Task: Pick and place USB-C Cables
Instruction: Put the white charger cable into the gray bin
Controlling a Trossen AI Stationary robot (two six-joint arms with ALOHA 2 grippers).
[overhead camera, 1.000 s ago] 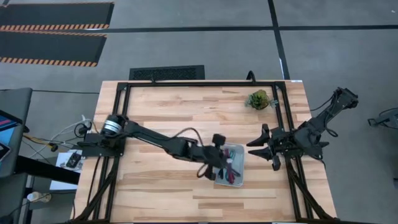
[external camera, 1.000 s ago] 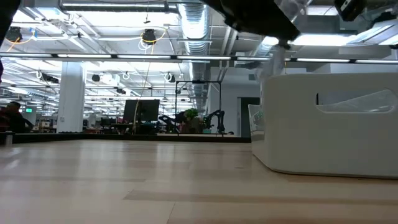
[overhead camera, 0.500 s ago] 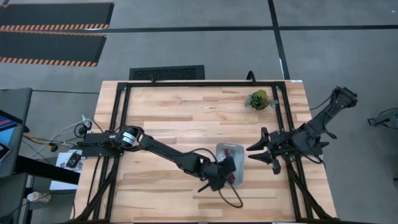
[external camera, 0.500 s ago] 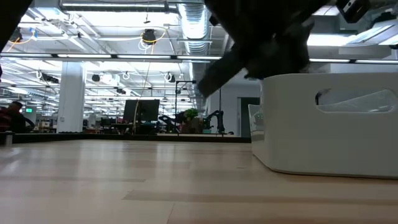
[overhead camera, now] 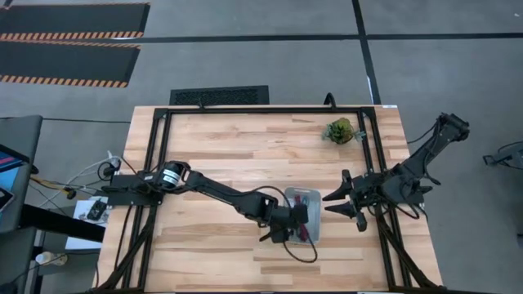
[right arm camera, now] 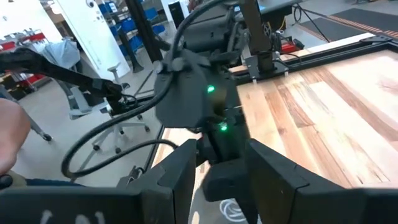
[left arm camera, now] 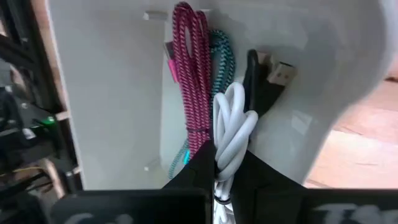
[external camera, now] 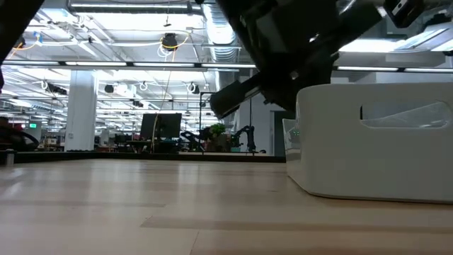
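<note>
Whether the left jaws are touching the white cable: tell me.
Touching. The left wrist view shows the left gripper closed on the white cable, the cord pinched between both jaws above the tray.

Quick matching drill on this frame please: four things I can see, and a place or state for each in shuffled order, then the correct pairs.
Things:
1. white bundled USB-C cable
2. dark red braided USB-C cable
3. small green spiky plant
4. right gripper

Places or states:
A. open, above the table's right half, just right of the pale blue rectangular plastic tray
B. lying on the tray floor beside the teal braided cable
C. pinched between the left gripper's fingers
D. on the wooden table near its far right corner

Pairs: 1-C, 2-B, 3-D, 4-A
</note>
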